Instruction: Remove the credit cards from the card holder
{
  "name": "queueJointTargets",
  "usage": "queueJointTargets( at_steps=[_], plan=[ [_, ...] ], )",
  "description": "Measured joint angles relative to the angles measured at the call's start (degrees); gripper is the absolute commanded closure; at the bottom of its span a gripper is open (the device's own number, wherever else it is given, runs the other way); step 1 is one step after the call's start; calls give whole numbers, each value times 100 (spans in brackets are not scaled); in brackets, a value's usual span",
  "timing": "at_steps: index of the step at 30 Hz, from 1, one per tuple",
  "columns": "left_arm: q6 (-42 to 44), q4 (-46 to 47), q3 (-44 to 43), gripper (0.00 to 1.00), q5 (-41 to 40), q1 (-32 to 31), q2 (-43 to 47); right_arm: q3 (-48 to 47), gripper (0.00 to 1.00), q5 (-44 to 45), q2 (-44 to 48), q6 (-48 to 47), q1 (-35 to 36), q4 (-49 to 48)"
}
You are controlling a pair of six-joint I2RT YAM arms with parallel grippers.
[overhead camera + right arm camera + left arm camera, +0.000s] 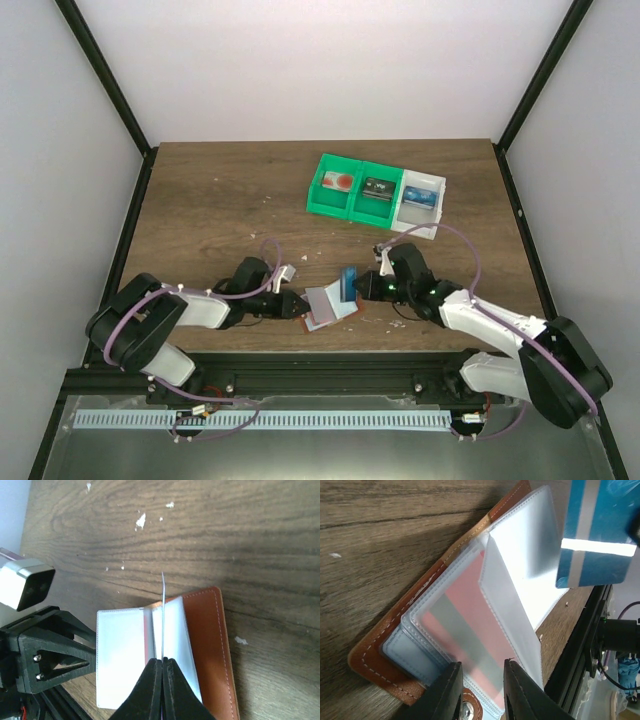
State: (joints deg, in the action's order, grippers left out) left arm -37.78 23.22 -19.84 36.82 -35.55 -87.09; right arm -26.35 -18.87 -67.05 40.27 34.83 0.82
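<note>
The reddish-brown card holder (322, 312) lies open near the table's front edge, its clear pockets fanned out. My right gripper (366, 286) is shut on a blue credit card (349, 283), which hangs just above the holder, clear of the pockets. The right wrist view shows that card (163, 605) edge-on in the right gripper (162, 660), above the holder (207, 645). In the left wrist view the blue card (595, 535) has a silver stripe. My left gripper (482, 672) stands slightly open at the holder's (427, 587) near end. A reddish card (470, 625) shows through a pocket.
Two green bins (348, 190) and a white bin (420, 200) stand at the back right, with small items inside. Pale crumbs (140, 521) dot the wood. A black rail (320, 360) runs along the front edge, close in front of the holder.
</note>
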Motion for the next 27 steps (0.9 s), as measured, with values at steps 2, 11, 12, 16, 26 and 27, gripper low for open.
queueJointTargets(
  at_steps=[2,11,12,16,26,27],
  plan=[
    [-37,-109,-57,70,28,-4,28,-68,100,50,98,-87,0,81],
    [-96,-1357,-385,65,-529,-7,839,-219,100,133,348,-485,-4,175],
    [-105,-1480,-413,63,-612,-7,975,-247,100,136,348,-535,-2,175],
    [-190,-1899,-533,44,-920,-7,1606,-321,100,282,372,-811,131,136],
    [-1355,-2068,-798,39,-798,240,2951,-186,100,892,787,-2474,1270,-671],
    [-1547,-2006,-791,39,-723,315,3029,-144,100,973,852,-2675,1360,-763]
  ],
)
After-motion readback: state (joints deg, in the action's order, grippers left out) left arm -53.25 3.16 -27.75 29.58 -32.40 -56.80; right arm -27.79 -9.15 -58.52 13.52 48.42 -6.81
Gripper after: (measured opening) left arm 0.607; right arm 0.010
